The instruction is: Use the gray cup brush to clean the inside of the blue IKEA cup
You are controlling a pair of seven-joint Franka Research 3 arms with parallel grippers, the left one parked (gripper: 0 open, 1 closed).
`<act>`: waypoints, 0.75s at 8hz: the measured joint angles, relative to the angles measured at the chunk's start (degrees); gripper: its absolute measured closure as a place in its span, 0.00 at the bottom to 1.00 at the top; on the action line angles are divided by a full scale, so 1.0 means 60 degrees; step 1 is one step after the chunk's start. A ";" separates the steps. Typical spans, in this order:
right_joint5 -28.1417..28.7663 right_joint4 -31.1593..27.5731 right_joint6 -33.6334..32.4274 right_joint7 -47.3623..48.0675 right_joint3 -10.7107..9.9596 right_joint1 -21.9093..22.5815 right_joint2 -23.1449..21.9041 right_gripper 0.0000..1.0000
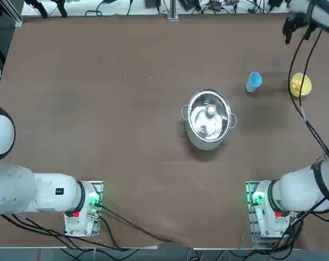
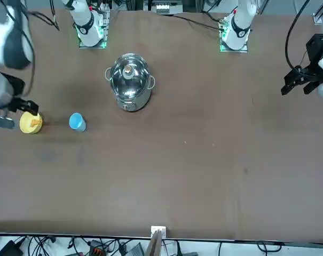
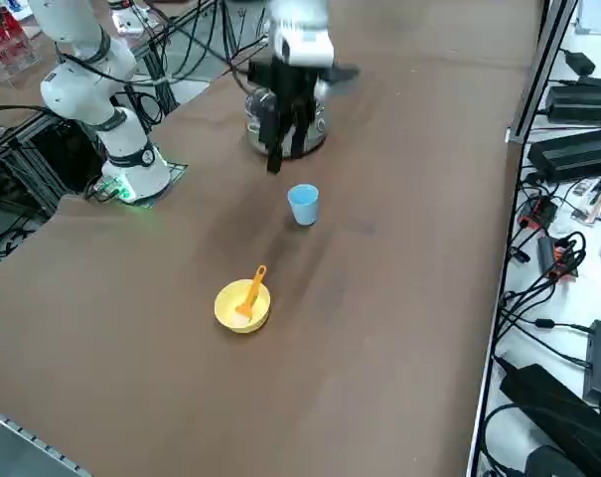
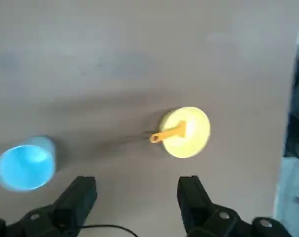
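Brown bench (image 3: pixel 399 298); right pincer (image 4: pixel 134 197) aloft, fingers apart, empty. Just beyond: orange cup brush (image 4: pixel 167 133) propped in yellow bowl (image 4: pixel 191 140), blue IKEA cup (image 4: pixel 24 165) nearby, upright. Approach step; next, descend onto brush handle

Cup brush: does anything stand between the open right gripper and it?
Nothing visible does. The right gripper hangs open above the table; the orange cup brush lies exposed in the yellow bowl, the blue IKEA cup off to one side.

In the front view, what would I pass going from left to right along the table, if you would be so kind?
Right gripper, open → yellow bowl holding the brush → blue cup → steel pot.
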 joint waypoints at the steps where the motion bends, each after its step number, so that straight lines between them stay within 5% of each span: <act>1: -0.0650 -0.0203 0.0151 0.0644 0.0002 0.0004 0.0359 0.01; 6: -0.4198 -0.1586 0.1762 0.3530 -0.0013 -0.0018 0.1725 0.14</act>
